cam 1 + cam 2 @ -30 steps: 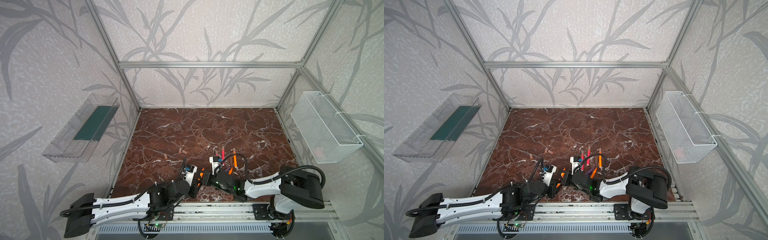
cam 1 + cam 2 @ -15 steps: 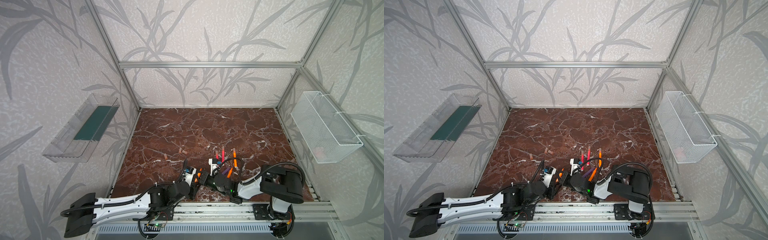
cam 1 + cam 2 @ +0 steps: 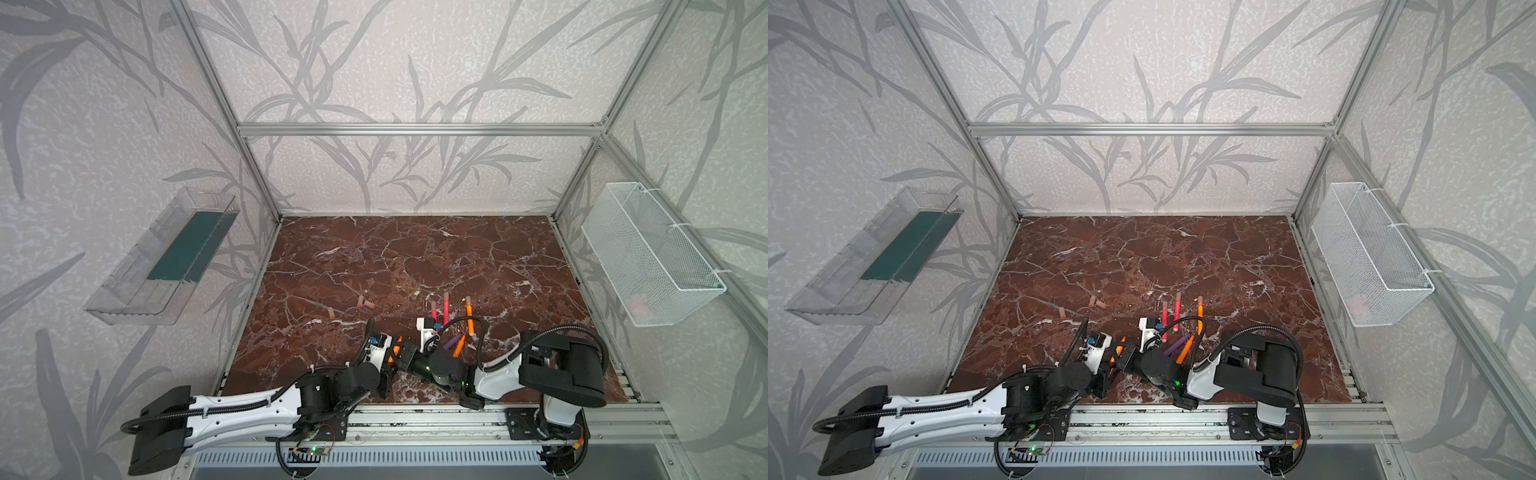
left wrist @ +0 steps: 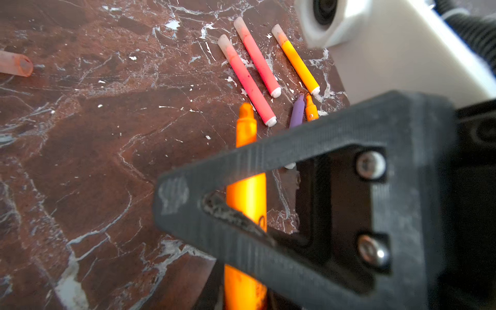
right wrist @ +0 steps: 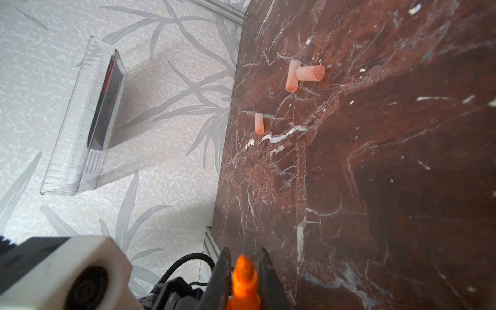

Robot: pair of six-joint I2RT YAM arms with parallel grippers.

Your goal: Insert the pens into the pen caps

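No text, label, brand or number can be read anywhere. A small dark mark on the nearest orange pen (image 4: 245, 193) is too blurred to read.

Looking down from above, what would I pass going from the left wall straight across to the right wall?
In a top view: clear wall tray → lone pen cap → pair of pen caps → gripped orange pen → pink pen → second pink pen → capped orange pen → wire basket.

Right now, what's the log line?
right gripper: shut on orange pen | left gripper: unclear | loose caps: three | capped pens: three
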